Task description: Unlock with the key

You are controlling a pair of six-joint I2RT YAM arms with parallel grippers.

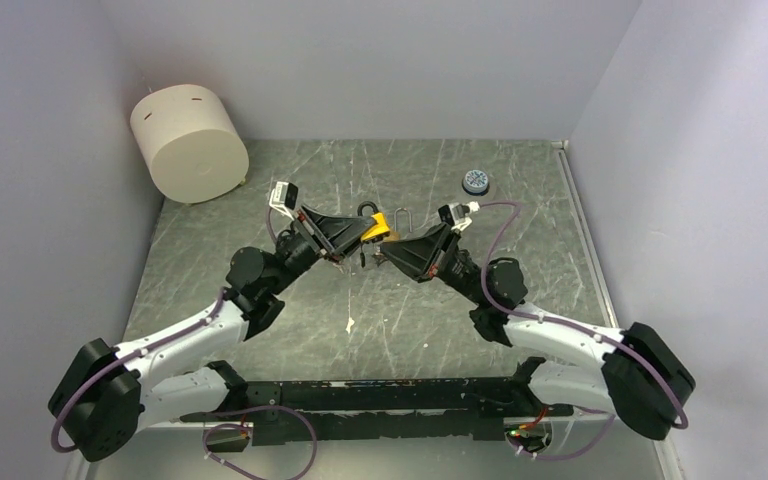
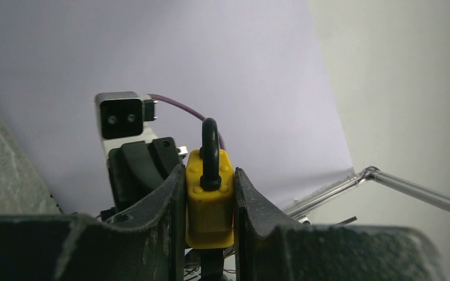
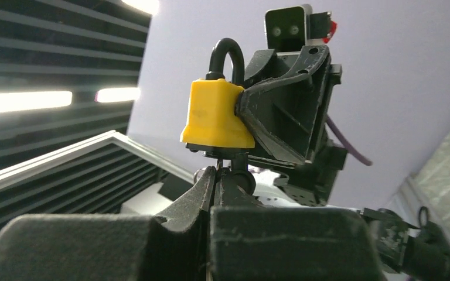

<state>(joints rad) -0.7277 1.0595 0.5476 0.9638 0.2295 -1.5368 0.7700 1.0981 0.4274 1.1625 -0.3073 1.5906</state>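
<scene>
A yellow padlock (image 1: 377, 228) with a black shackle (image 1: 367, 210) is held above the table's middle. My left gripper (image 1: 358, 234) is shut on its sides; the left wrist view shows the padlock (image 2: 210, 211) clamped between both fingers, shackle up. My right gripper (image 1: 384, 254) is shut right under the lock. In the right wrist view its fingertips (image 3: 206, 178) press together below the padlock (image 3: 214, 114). A thin metal sliver of the key (image 3: 218, 165) pokes up between them to the lock's underside. The rest of the key is hidden.
A large white cylinder (image 1: 188, 143) stands at the back left corner. A small round blue-grey object (image 1: 477, 181) lies at the back right. A thin metal loop (image 1: 403, 218) lies behind the padlock. A white scrap (image 1: 348, 323) lies on the grey tabletop (image 1: 380, 330).
</scene>
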